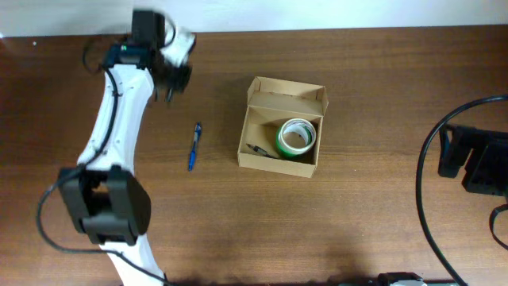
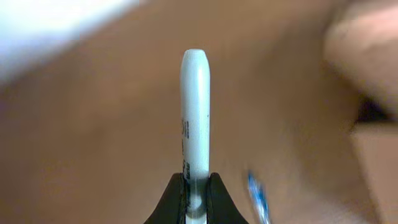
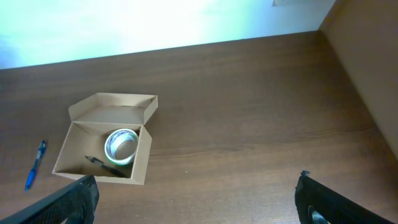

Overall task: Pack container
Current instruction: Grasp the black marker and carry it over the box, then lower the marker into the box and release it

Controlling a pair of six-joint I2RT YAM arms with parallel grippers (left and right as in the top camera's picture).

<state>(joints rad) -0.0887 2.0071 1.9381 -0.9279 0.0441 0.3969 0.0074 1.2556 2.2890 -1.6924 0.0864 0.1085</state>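
The table (image 1: 357,230) carries the container (image 1: 278,165) at its middle, flap open, with a green tape roll (image 1: 297,137) and a dark pen (image 1: 260,150) inside. The left pincer (image 2: 196,190), near the far left edge, is clenched on a white marker (image 2: 196,112); the right pincer (image 3: 196,180) hangs spread wide, empty. A blue pen (image 1: 194,145) lies left of the box. Judging by this, the marker is being packed: next it must travel right, over the opening, and lower beside the roll

Matt tan cardboard container (image 1: 274,164), glossy green tape roll (image 1: 284,143), smooth wood-grain table (image 1: 373,230), smooth white plastic marker (image 2: 196,112)
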